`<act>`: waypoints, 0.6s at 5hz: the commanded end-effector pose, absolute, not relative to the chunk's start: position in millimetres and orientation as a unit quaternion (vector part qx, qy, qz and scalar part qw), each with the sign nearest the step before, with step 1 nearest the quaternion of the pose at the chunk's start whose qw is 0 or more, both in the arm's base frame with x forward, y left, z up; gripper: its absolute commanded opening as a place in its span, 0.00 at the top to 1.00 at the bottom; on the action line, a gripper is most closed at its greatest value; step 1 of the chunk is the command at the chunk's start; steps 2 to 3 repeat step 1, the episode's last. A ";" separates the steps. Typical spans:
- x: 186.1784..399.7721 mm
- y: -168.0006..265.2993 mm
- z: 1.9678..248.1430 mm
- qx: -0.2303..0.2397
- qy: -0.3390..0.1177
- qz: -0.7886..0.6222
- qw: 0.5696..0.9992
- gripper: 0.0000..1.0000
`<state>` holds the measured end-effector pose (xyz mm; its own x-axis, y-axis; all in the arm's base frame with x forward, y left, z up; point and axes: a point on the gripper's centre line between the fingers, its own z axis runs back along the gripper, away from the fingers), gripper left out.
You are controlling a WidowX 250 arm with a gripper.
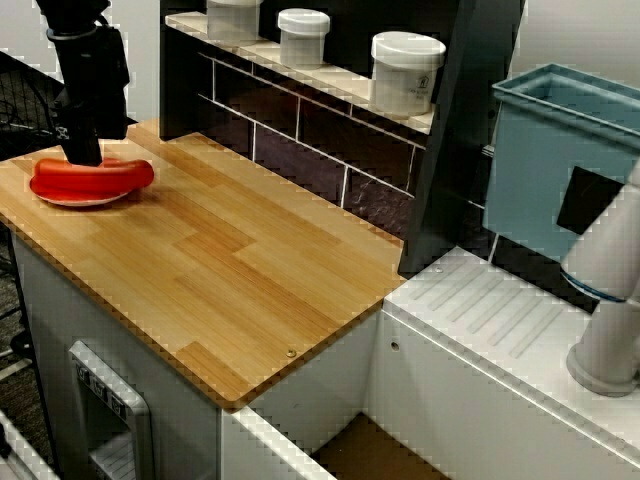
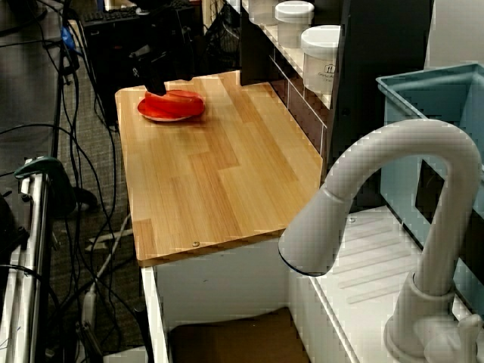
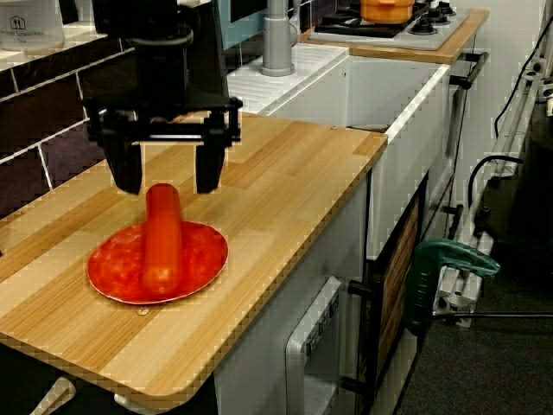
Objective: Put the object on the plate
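One red toy sausage (image 3: 162,238) lies across the red plate (image 3: 203,259). Directly above it, the gripper (image 3: 168,169) hangs with fingers spread, holding nothing.

The object (image 3: 162,238) is laid across the plate (image 3: 204,258), which is set at the desk (image 3: 285,173) corner, below the gripper (image 3: 168,177).

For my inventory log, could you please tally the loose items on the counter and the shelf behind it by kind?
Red sausage toy: 1
Red plate: 1
White lidded jars: 3
Total: 5
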<state>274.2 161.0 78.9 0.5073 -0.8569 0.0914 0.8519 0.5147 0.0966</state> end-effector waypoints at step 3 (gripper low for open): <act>275.0 147.4 99.9 0.064 -0.073 -0.515 0.852 0.00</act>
